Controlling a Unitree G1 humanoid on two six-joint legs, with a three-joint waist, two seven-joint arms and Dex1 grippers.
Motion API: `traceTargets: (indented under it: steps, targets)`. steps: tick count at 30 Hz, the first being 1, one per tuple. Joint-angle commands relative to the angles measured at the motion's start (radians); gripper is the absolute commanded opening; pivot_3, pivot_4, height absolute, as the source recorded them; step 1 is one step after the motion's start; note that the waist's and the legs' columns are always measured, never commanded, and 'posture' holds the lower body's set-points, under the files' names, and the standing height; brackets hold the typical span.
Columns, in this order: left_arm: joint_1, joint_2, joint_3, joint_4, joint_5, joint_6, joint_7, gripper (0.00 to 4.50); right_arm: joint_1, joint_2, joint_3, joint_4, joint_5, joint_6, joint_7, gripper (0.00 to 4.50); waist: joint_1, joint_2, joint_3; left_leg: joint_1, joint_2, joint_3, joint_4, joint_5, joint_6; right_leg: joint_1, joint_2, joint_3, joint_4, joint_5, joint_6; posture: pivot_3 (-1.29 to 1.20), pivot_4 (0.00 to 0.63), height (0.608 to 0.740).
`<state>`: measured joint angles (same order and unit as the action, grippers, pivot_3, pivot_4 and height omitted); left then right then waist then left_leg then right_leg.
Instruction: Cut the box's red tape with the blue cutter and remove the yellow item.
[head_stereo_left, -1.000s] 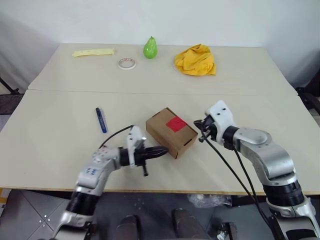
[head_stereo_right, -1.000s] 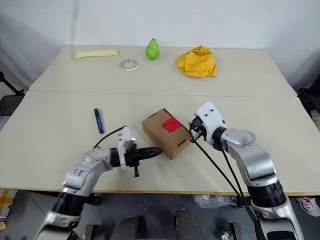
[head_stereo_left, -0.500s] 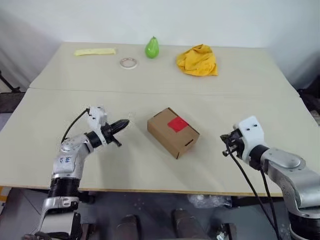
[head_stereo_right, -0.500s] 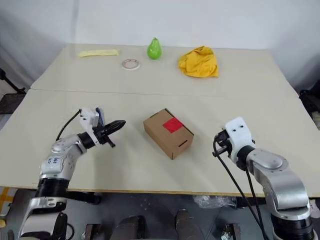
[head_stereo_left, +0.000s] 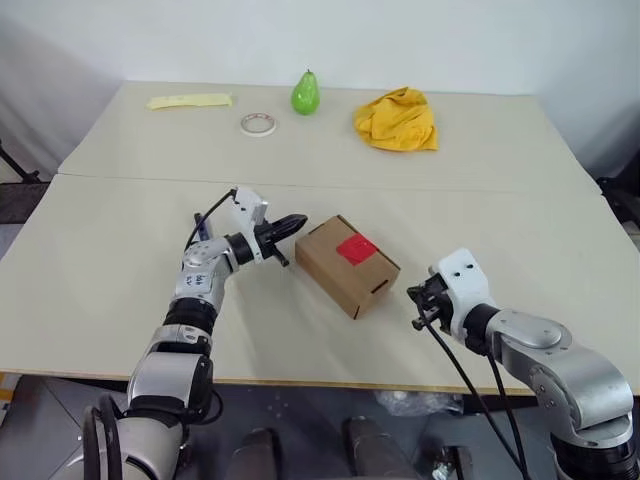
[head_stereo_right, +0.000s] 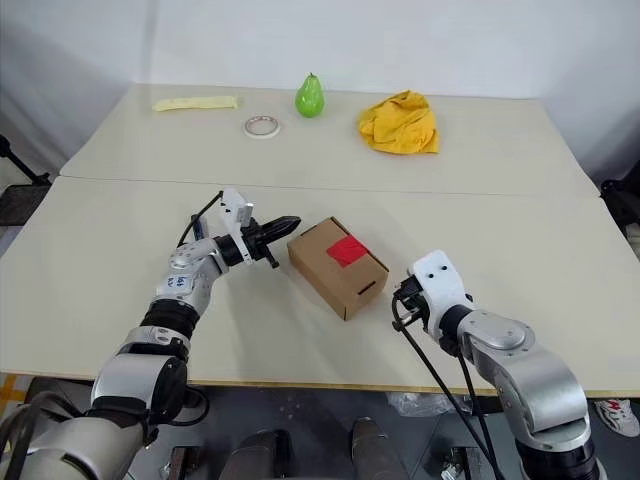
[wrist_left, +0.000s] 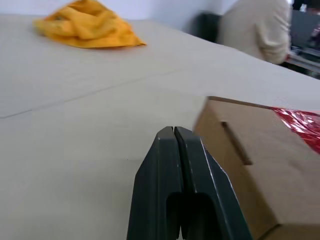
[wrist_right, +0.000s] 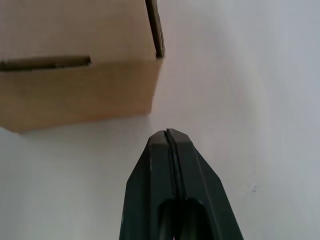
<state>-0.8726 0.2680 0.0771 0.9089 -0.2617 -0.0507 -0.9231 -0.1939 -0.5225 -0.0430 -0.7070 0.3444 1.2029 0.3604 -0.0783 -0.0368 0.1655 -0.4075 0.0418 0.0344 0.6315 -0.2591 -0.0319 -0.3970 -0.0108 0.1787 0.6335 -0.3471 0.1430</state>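
The box (head_stereo_left: 347, 265), plain brown cardboard with slotted side flaps, sits on the pale matte surface (head_stereo_left: 450, 190). The glossy red tape (head_stereo_left: 356, 249) lies across its top seam. The left claw (head_stereo_left: 297, 222), pressed fully shut on nothing, points level at the box's far-left corner, just beside it. The right claw (wrist_right: 167, 134) (also empty, fingers sealed together) hangs near the box's right end. The box is closed, so its inside is hidden. Beyond the box lies a crumpled yellow cloth (head_stereo_left: 396, 119).
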Motion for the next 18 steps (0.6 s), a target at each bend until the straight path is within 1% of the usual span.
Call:
traceTargets:
  steps: [1,5,9,14,18]
  targets:
    - [-0.043,-0.007,-0.024,0.011,0.009,0.006,-0.099,0.02,-0.02,0.01,-0.003,-0.06,0.015,0.025,-0.02,0.0,0.0,0.0,0.0,0.0,0.0,0.0,0.0,0.0,0.0,0.0,0.0,0.0,0.0,0.0,0.0,0.0,0.15,0.74]
    - [-0.044,-0.006,-0.039,-0.003,0.012,0.039,-0.156,0.02,-0.026,0.013,-0.005,-0.075,0.017,0.045,-0.026,0.0,0.0,0.0,0.0,0.0,0.0,0.0,0.0,0.0,0.0,0.0,0.0,0.0,0.0,0.0,0.0,0.0,0.15,0.74]
    - [0.011,0.006,-0.1,-0.115,0.02,0.111,-0.259,0.02,-0.04,0.038,-0.016,-0.129,0.032,0.115,-0.051,0.0,-0.001,0.0,0.0,0.0,0.0,0.0,0.0,0.0,0.0,-0.001,0.0,-0.001,0.002,0.0,0.0,0.0,0.15,0.74]
    - [0.077,0.012,-0.132,-0.254,0.013,0.19,-0.276,0.02,-0.023,0.043,-0.041,-0.181,0.041,0.178,-0.059,0.0,0.004,0.0,0.0,0.0,0.002,-0.002,0.0,0.0,0.0,-0.001,0.0,-0.001,0.003,0.0,0.0,0.0,0.15,0.74]
    - [0.116,0.014,-0.142,-0.328,0.01,0.237,-0.271,0.02,0.006,0.045,-0.072,-0.215,0.047,0.221,-0.057,0.0,0.009,0.0,0.0,0.0,0.003,-0.002,0.0,0.0,0.0,-0.001,-0.001,-0.002,0.003,0.0,0.0,0.0,0.15,0.74]
